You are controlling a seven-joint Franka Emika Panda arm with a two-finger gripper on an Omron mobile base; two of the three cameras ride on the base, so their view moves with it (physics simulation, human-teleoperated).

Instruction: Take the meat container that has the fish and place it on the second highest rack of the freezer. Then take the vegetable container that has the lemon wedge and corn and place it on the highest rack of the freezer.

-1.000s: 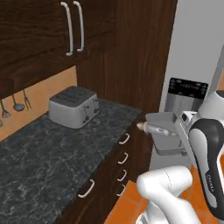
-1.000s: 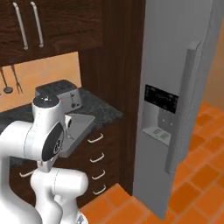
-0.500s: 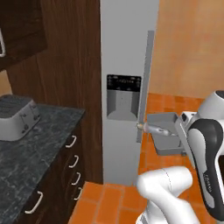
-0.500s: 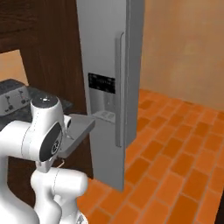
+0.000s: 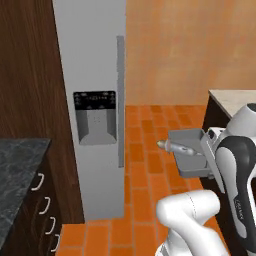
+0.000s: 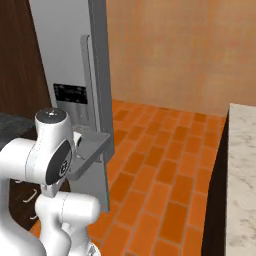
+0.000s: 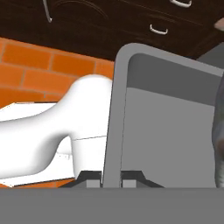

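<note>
I hold the shallow grey rectangular meat container [image 5: 192, 159] by one rim, my gripper [image 7: 111, 177] clamped tight on that thin wall with a dark fingertip [image 7: 89, 176] on either side of it. In the left base view the tray rides level in front of my white arm, and the slim silvery-grey fish [image 5: 176, 147] lies along it, its pointed end jutting a little past the tray's left edge towards the tall light-grey freezer [image 5: 92, 90]. The freezer door faces me shut, its long vertical bar handle [image 5: 120, 100] running down the right side and a dark dispenser panel [image 5: 95, 117] set in the front.

The orange brick floor [image 6: 165, 165] lies open to the right of the freezer, reaching back to a plain orange wall [image 6: 185, 50]. Between the tray's free edge and the door there is a clear strip of floor in the left base view. On the right a pale marble counter [image 6: 242, 175] over a dark cabinet side closes that room off. To the left stand dark wooden cabinets [image 5: 25, 75] and a black speckled worktop [image 5: 15, 170] over drawers with white handles.

The right base view shows the tray [image 6: 90, 150] from above and behind my elbow, overlapping the freezer's lower front, so the gap cannot be judged there. The hand view looks along the tray's inner floor [image 7: 170, 135], with the fish a dark blur at the right edge
</note>
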